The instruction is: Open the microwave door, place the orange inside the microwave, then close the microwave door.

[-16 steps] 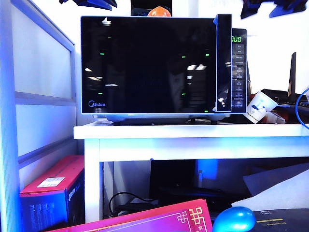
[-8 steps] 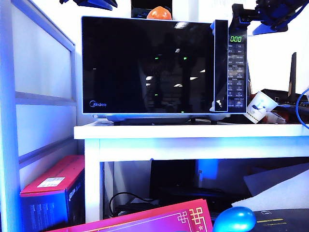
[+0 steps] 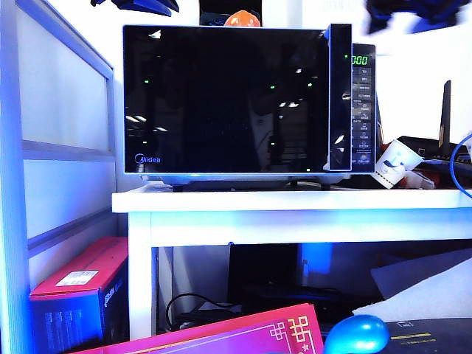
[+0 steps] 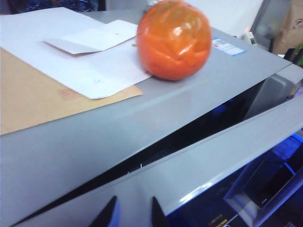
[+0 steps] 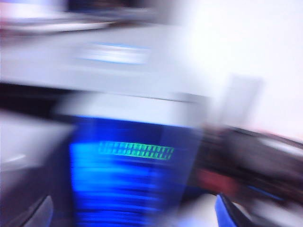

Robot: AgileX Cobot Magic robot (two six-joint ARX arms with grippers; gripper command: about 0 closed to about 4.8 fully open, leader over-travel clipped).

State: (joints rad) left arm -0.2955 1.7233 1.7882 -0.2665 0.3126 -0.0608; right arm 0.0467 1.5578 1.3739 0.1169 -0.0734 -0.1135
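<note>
Above the microwave (image 3: pixel 251 103), left gripper (image 4: pixel 131 211) and, apparently, blurred right gripper (image 3: pixel 420 15) hover spread, empty; a hasty reach could knock the orange (image 4: pixel 173 39) off.

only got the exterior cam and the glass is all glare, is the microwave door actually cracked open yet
observer: yes, the left wrist view shows a dark gap between the microwave door and the microwave top.
operator: where's the orange exactly
observer: the orange sits on the microwave top, at the edge of a white paper.
operator: grippers?
observer: the left gripper is open and empty over the door's top edge; the right gripper is open by the green display, in a blurred view.
</note>
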